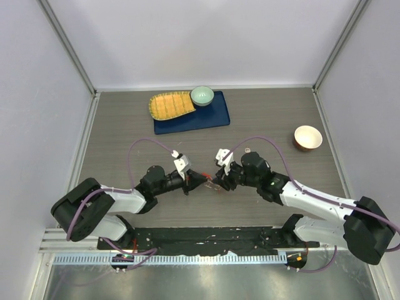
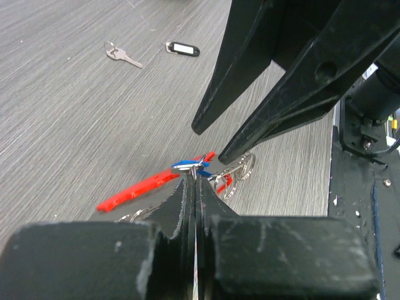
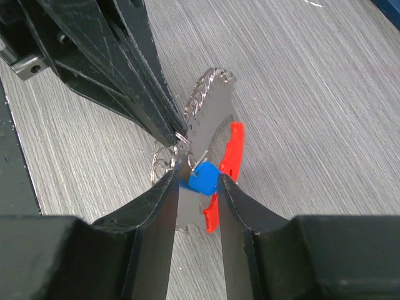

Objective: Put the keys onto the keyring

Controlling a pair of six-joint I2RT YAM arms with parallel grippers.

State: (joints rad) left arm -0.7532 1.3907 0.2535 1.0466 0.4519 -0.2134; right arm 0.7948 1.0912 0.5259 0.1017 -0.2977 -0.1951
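Threading step. The left gripper (image 2: 195,180), clamped tight, pinches the keyring (image 3: 235,147) mid-table. The right gripper (image 3: 199,181), half-spread, straddles the blue key (image 3: 204,176), with the ring at its ten o'clock. Next, I judge: close, then feed the key on.

Both arms reach in low toward the middle, so the two grippers meet tip to tip. The left gripper (image 1: 200,182) is squeezed tight, with its tips pinching the keyring (image 2: 137,190). The right gripper (image 1: 217,182) points back at it, its fingers (image 3: 150,219) a little apart
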